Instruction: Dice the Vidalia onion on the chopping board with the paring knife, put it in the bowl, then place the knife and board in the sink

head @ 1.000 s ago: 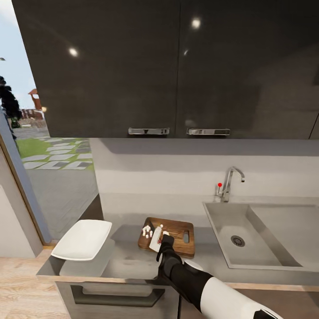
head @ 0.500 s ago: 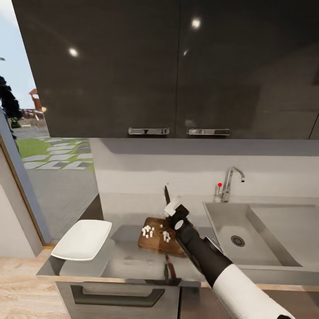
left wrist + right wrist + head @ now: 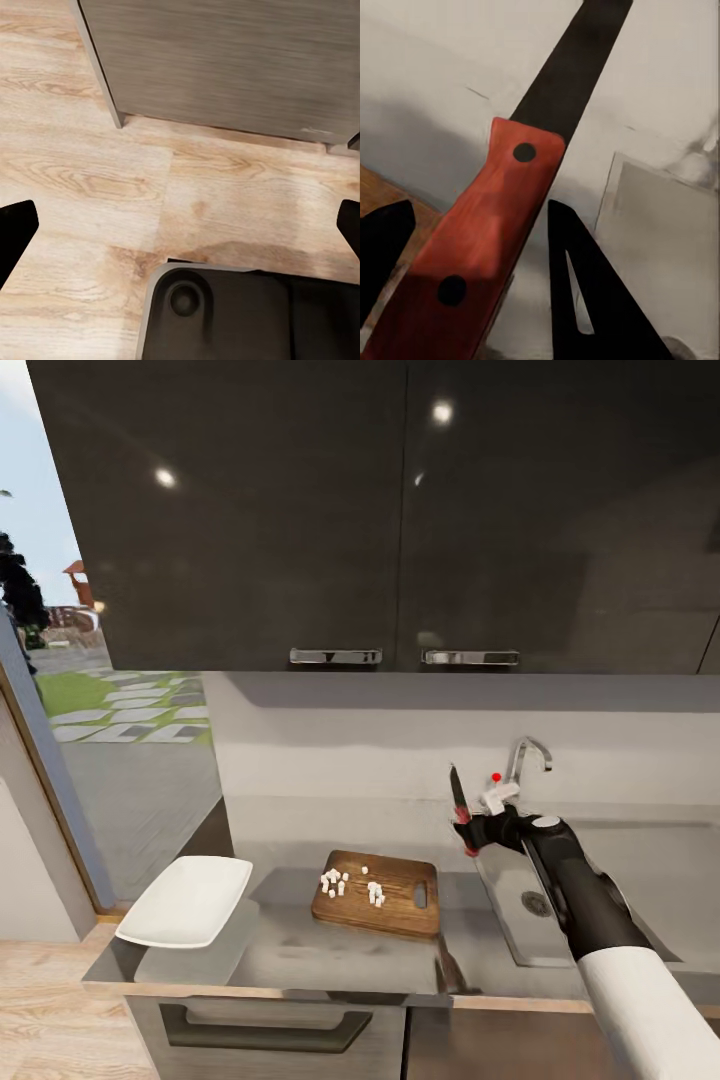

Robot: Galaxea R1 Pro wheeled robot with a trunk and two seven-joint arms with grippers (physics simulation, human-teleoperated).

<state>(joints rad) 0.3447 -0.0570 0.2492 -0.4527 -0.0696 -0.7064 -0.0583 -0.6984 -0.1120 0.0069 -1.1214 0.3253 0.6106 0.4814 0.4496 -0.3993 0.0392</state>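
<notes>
The dark brown chopping board [image 3: 395,900] lies on the grey countertop [image 3: 290,950], with small white pieces of diced onion [image 3: 335,881] in two little heaps on its left half. My right gripper [image 3: 478,832] is shut on the paring knife [image 3: 459,797] and holds it in the air, blade up, over the sink's [image 3: 500,880] left rim. In the right wrist view the reddish handle [image 3: 480,247] sits between the black fingers [image 3: 585,292]. The white bowl [image 3: 187,900] stands at the counter's left end. My left gripper [image 3: 180,225] is open, low over the floor.
The chrome tap [image 3: 522,765] with its red dot stands behind the sink, close to the raised knife. Dark wall cabinets [image 3: 380,510] hang above. The left wrist view holds wooden floor [image 3: 112,172], a grey cabinet front [image 3: 225,60] and the robot's base [image 3: 225,315].
My right arm lifted the knife off the board and swung it to the right, up over the sink's left edge. The diced pieces stayed on the board.
</notes>
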